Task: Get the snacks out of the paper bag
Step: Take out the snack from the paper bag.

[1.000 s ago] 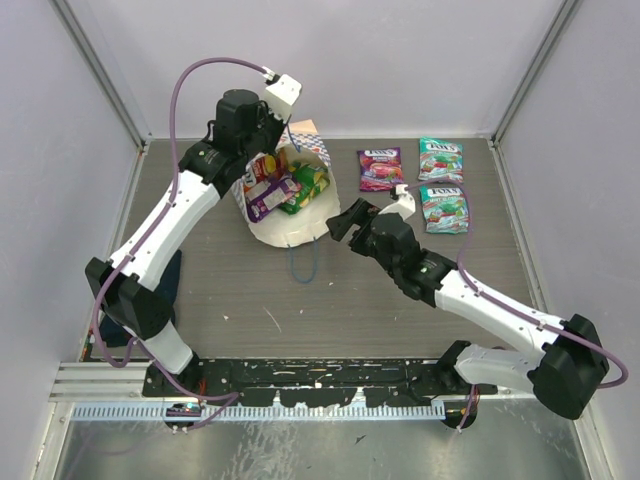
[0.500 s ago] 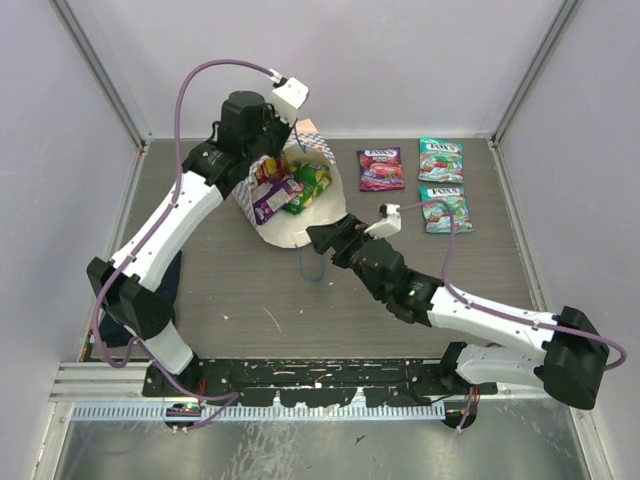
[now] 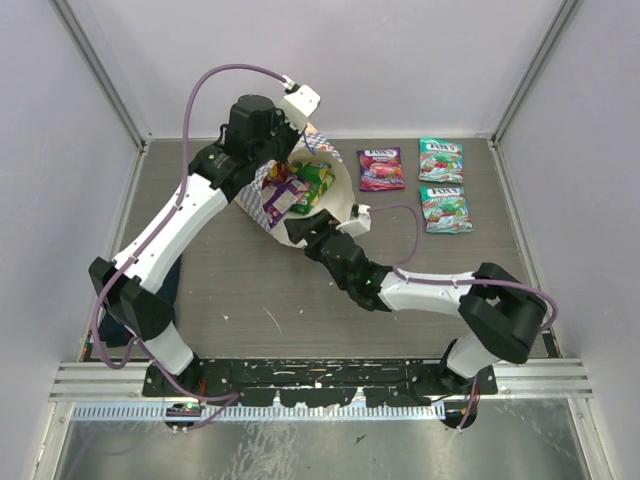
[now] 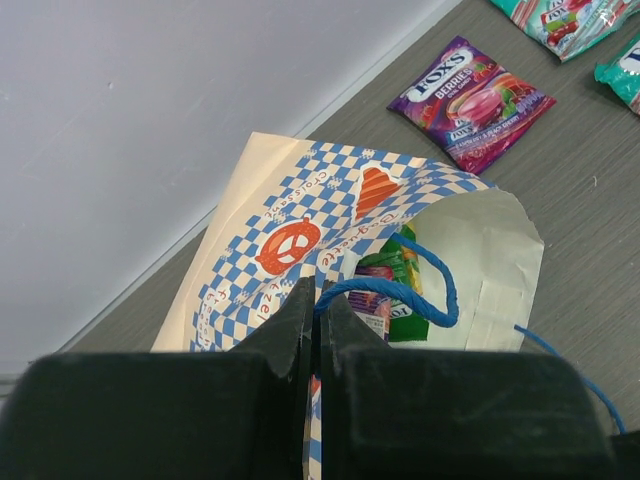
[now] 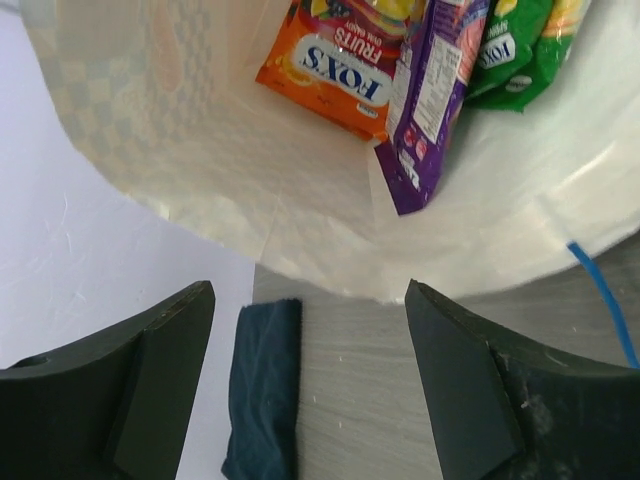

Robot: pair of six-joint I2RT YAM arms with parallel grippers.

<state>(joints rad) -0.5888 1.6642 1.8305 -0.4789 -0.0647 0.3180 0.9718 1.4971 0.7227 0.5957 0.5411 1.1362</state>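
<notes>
The bag is kept tilted open on the worktop by its blue cord, which is pinched in the pressed-together left tool. The right tool is spread wide at the mouth, with nothing gripped. An orange packet, a purple packet and green packets are seen inside, while three packets are already laid out. If the reach is rushed, the thin paper lip could get snagged, or the cord yanked loose.
</notes>
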